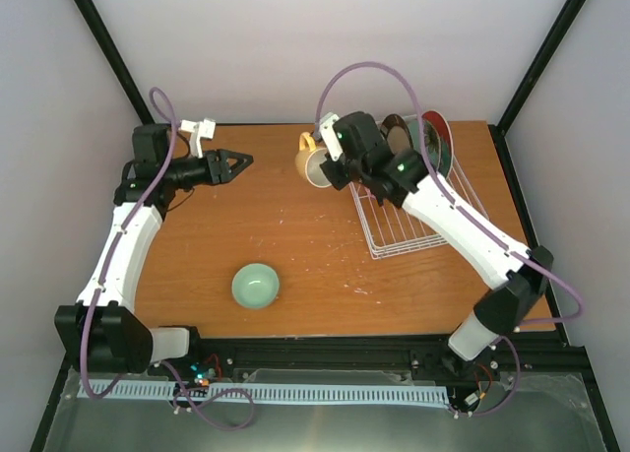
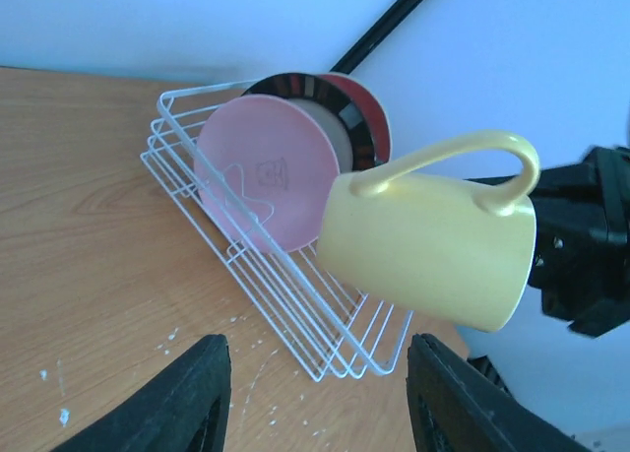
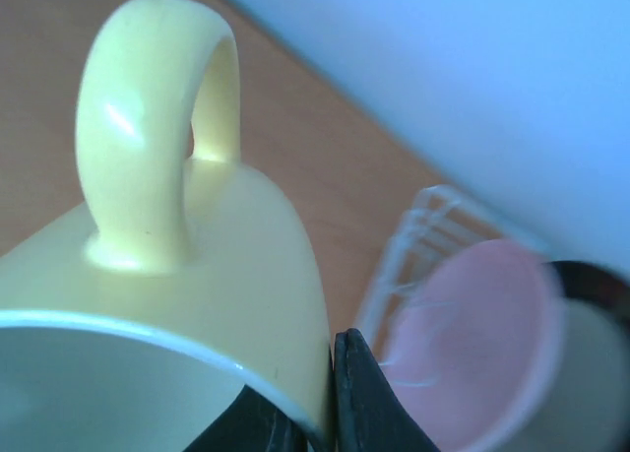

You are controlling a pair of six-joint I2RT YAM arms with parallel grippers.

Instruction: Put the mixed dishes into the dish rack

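right wrist: glossy yellow mug (image 3: 197, 275) w/ loop handle, clamped in right hand (image 3: 315, 413); left hand (image 2: 317, 373) apart

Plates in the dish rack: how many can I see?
4, all upright in the dish rack: the pink plate in front, the dark-rimmed plate behind it, then a green plate, the red plate last. Another may be hidden behind them.

Glossy mug (image 2: 433, 245), wire rack (image 2: 286, 296), wooden table (image 2: 89, 226)

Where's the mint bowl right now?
In the top view, the mint bowl sits alone on the table, near-left of centre, well clear of the dish rack.
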